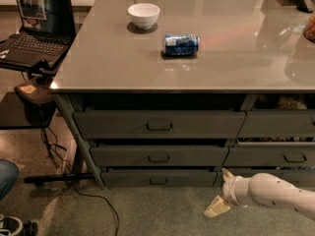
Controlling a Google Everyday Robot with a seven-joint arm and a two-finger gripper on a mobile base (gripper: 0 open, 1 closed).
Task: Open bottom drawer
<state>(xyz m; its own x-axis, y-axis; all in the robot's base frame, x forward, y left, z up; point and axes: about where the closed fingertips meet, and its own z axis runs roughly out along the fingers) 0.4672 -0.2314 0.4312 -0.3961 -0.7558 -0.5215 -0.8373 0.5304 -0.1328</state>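
Note:
The bottom drawer is the lowest and shallowest of three wide dark grey drawers under the counter, with a small centre pull. It looks shut. My gripper comes in from the lower right on a white arm, low over the carpet. It sits to the right of the drawer's right end and clear of the pull. One cream finger points down-left and the other points up, spread apart and empty.
The grey counter carries a white bowl and a blue can lying on its side. A neighbouring drawer stack stands to the right. A laptop on a stand, floor cables and a person's leg are at the left.

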